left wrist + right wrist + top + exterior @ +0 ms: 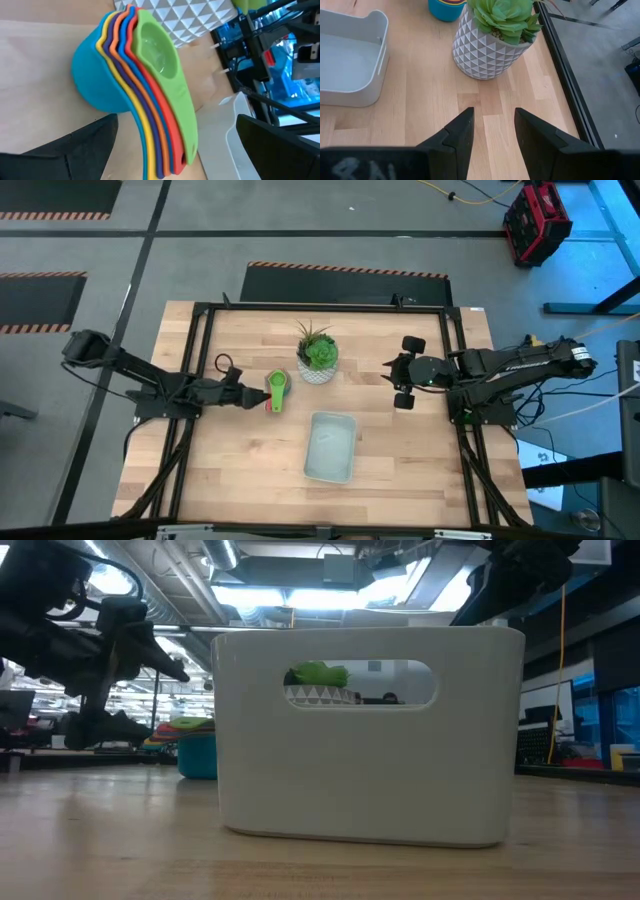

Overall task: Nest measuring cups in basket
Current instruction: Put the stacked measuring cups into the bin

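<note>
The measuring cups [277, 390] stand nested in one stack on the table's left half, the teal cup [95, 75] at the bottom and the green one [157, 47] on top. Their flat handles [167, 145] fan toward my left gripper [176, 120]. That gripper [250, 395] is open and level just left of the stack, one finger on either side of the handles, and I see no touch. The pale basket [330, 445] lies near the table's front middle. My right gripper [493, 112] hangs open above the table's right half [397, 383], with nothing between its fingers.
A white faceted pot with a green plant [318, 360] stands just beyond the cups toward the far edge. In the low view the basket's wall [370, 735] fills the front, with the cup stack [195, 745] behind it at the left. Black frame rails run along the table's sides.
</note>
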Controlling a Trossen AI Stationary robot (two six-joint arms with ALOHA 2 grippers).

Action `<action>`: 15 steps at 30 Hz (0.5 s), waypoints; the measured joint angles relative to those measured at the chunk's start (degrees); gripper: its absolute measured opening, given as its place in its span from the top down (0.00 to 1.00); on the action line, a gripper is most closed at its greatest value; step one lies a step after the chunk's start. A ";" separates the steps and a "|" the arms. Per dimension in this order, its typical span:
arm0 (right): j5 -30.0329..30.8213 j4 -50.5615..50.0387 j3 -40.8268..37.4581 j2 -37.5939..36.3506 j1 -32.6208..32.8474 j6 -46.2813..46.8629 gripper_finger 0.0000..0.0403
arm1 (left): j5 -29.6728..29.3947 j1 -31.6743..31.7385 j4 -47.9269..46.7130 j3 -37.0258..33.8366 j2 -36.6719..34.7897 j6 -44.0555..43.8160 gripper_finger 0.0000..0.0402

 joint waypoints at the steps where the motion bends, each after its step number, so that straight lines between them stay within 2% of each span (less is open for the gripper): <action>1: 0.00 0.00 0.00 0.00 -0.01 0.10 0.64 | 0.70 0.30 0.55 0.00 0.60 -0.01 0.00; 15: 0.00 0.00 0.00 0.00 -0.01 0.00 0.64 | 3.92 2.18 12.10 0.82 13.37 -1.51 0.00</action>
